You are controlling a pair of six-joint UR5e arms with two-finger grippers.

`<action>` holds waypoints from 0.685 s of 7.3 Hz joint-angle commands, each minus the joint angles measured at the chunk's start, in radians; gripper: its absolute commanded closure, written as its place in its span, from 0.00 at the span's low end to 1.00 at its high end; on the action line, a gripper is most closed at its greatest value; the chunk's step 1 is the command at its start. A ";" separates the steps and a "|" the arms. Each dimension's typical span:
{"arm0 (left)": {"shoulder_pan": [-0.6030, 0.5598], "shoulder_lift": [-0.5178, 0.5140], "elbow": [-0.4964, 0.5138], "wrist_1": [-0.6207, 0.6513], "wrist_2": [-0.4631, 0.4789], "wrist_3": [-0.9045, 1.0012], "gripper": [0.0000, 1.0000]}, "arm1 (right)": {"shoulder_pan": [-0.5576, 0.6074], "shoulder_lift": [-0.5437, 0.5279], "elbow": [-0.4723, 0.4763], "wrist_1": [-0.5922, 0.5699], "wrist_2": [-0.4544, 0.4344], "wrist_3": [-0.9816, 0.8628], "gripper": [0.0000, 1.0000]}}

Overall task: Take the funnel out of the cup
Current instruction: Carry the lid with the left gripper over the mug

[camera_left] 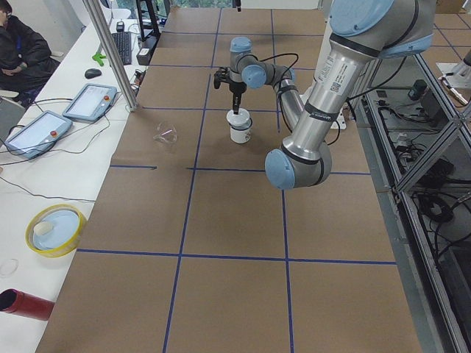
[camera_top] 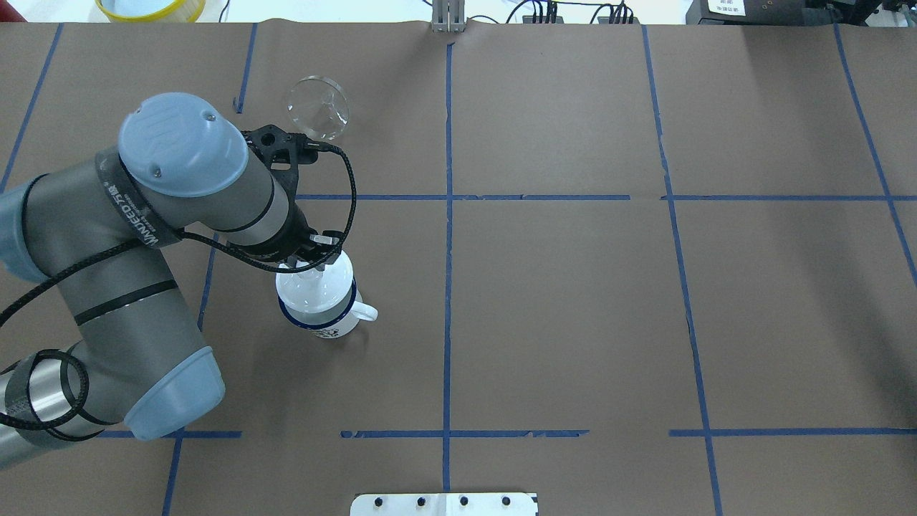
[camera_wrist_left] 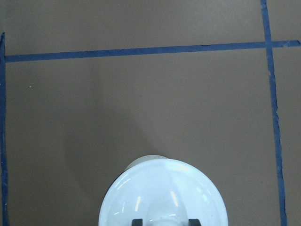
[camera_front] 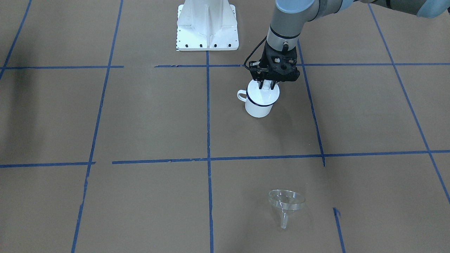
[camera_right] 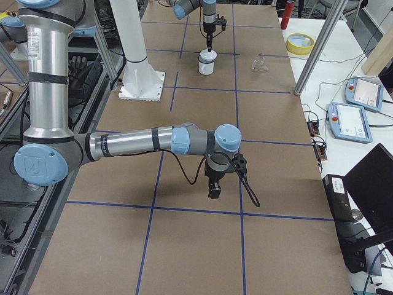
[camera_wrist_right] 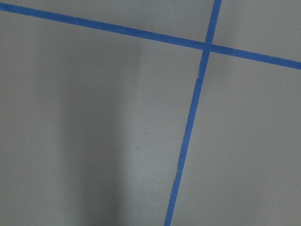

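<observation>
The white mug [camera_front: 258, 107] with a dark blue rim stands upright on the brown table [camera_front: 147, 116], with its handle to the view's left. A round white lid [camera_front: 269, 92] rests tilted over its mouth. My left gripper [camera_front: 266, 86] points straight down and is shut on the lid's knob. In the left wrist view the lid [camera_wrist_left: 164, 193] fills the bottom, with one finger on each side of the knob. The clear funnel [camera_front: 285, 202] lies on its side on the table, well away from the mug, and also shows in the overhead view [camera_top: 319, 107]. My right gripper [camera_right: 214, 190] hovers low over bare table; I cannot tell its state.
The white robot base [camera_front: 207, 26] stands behind the mug. Blue tape lines cross the table. A yellow bowl [camera_left: 55, 229], a red cylinder [camera_left: 26, 303] and tablets [camera_left: 90, 101] sit on the side bench beyond a metal pole [camera_left: 110, 51].
</observation>
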 commanded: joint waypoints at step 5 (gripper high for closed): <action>0.011 0.008 0.000 -0.004 0.001 -0.002 1.00 | 0.000 0.000 0.000 0.000 0.000 0.000 0.00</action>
